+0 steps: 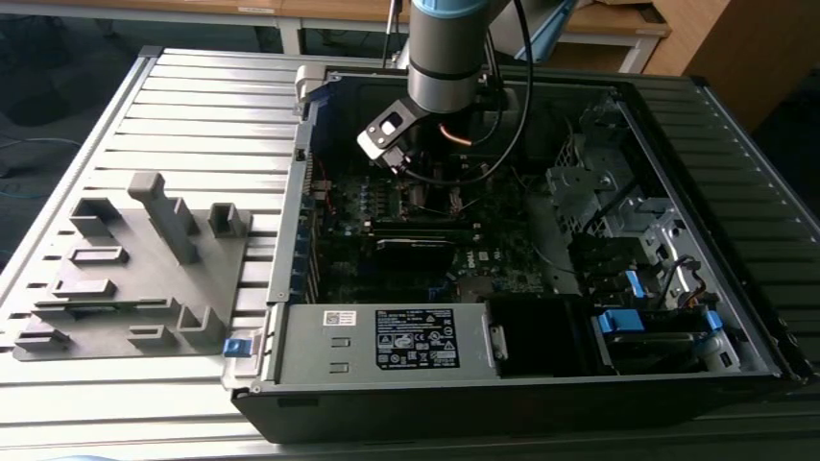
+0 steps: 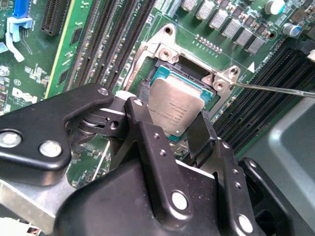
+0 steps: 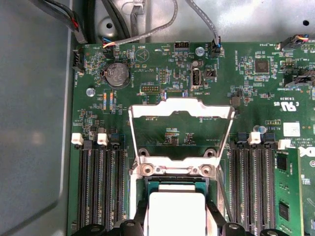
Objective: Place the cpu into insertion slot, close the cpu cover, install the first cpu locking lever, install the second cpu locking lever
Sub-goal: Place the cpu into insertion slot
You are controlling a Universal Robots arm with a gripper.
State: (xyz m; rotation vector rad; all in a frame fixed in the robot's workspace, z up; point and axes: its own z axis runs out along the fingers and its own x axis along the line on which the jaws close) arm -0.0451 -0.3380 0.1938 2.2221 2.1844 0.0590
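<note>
The cpu [image 2: 174, 110] is pinched by its edges in my closed pincer [image 2: 173, 118], right at the socket [image 2: 189, 69] (seated or not, I can't tell); the cpu cover [image 3: 182, 106] stands flipped up, presumably to clear the way.

The arm [image 1: 443, 48] hangs from the upper middle of the exterior view, its grey wrist pointing steeply downward. In the second wrist view the black gripper [image 2: 172, 118] has its two fingers [image 2: 142, 123] drawn in against opposite edges of the cpu [image 2: 174, 103], clamping it between them.
</note>
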